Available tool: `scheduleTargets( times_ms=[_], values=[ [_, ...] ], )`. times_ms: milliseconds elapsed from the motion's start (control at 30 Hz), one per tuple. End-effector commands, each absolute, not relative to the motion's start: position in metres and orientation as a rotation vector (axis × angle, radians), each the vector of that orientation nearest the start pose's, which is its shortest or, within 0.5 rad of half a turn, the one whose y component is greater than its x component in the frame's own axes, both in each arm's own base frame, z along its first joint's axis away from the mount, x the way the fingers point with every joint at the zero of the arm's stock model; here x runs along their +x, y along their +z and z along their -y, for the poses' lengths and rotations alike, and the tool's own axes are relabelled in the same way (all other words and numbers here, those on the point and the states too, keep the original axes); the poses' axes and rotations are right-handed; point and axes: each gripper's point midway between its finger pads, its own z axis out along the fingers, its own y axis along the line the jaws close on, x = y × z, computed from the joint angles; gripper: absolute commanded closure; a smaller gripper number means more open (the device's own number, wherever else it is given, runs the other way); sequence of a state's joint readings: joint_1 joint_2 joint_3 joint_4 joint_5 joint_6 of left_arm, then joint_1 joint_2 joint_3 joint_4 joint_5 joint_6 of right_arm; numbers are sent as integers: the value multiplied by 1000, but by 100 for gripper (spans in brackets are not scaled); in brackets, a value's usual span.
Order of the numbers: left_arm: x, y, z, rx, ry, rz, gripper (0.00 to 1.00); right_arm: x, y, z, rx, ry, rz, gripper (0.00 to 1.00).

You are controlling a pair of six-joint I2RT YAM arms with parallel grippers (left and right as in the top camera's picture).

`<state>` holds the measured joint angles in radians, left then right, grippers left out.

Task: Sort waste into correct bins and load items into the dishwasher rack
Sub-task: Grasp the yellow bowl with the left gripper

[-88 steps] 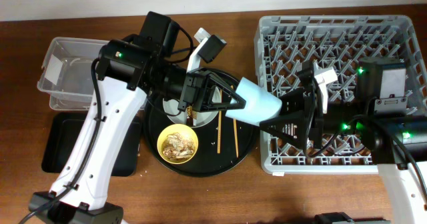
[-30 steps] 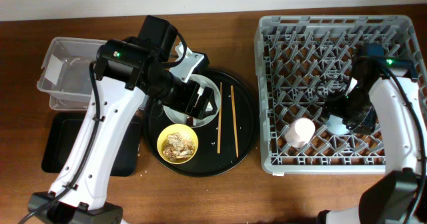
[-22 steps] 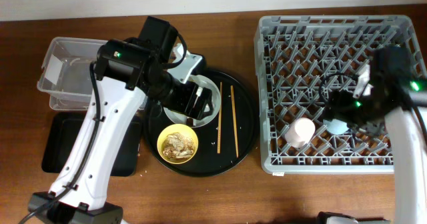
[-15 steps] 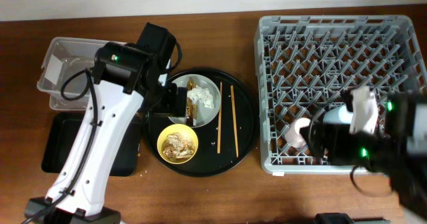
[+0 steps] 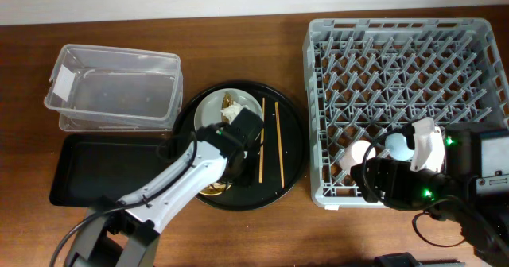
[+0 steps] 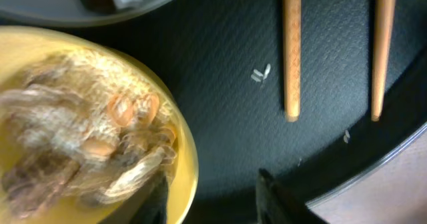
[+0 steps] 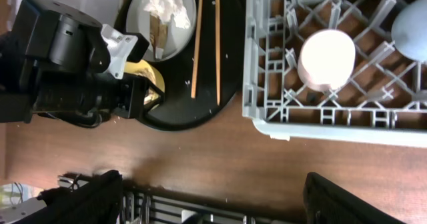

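Currently the left tool (image 6: 212, 187) is part-open, its fingers straddling the rim of the yellow bowl (image 6: 60, 47). Scraps (image 6: 73, 144) are inside, on the round black tray (image 6: 227, 117). The right tool (image 7: 213, 201) is spread wide over the near part of the rack. The pink cup (image 7: 327, 59) and blue cup (image 7: 412, 24) are racked.
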<state>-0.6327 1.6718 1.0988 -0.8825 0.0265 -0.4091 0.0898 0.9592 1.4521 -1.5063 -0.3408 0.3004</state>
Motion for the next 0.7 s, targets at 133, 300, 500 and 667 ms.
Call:
scheduleTargets(
  times_ms=[133,300,500,667],
  values=[
    [237,18,183,298,-99,-3030,89,177,297,-73,154,572,-2612,13],
    [237,26,186,311,-109,-3031,100,177,297,-73,154,572,-2612,13],
    [270,138,167,469,-197,-2954,100,177,297,-73,154,572,-2612,13],
    [301,169,106,325,-607,-2910,100,177,297,-73,154,572,-2612,13]
  ],
)
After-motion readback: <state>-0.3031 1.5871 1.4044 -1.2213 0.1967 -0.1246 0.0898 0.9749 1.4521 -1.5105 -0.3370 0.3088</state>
